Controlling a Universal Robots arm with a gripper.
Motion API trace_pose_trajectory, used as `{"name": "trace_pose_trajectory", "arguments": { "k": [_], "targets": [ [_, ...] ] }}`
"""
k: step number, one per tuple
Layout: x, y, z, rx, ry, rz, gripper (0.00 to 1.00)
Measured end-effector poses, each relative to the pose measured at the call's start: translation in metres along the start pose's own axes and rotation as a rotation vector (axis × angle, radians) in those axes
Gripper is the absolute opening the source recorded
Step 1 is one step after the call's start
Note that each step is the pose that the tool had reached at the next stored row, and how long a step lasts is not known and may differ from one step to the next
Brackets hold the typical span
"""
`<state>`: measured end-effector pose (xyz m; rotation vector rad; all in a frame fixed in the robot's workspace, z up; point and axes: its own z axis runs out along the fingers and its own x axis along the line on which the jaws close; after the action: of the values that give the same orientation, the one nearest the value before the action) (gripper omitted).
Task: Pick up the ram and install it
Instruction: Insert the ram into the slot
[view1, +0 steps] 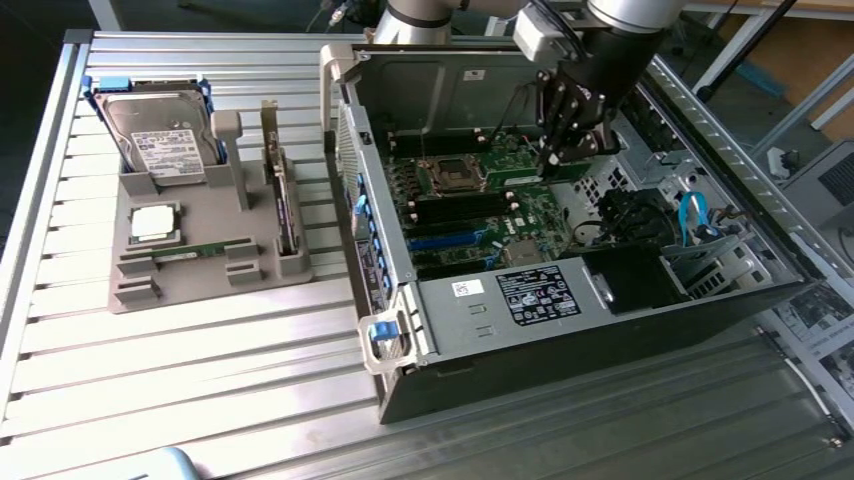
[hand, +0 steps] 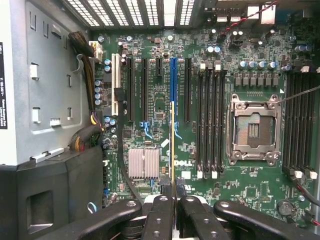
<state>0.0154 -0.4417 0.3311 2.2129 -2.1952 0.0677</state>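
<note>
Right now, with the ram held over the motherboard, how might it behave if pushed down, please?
The ram looks thin edge-on, so probably light and stiff, yet apt to crack if pressed askew. Gripped by the hand at one edge only, it may tilt.

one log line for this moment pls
jaws: shut on ram | ram: held above motherboard inside open pc case | dimm slots: empty | state: not installed

exterior: high, angled down | wrist: close above motherboard (hand: 160, 80) | shared: motherboard (view1: 497, 205)
</note>
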Motion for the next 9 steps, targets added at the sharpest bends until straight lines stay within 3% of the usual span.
{"name": "trace_pose_trajectory", "arguments": {
  "k": [9],
  "targets": [
    [-0.0001,0.0005,0.0022,0.0,-0.0001,0.0,0.12]
  ]
}}
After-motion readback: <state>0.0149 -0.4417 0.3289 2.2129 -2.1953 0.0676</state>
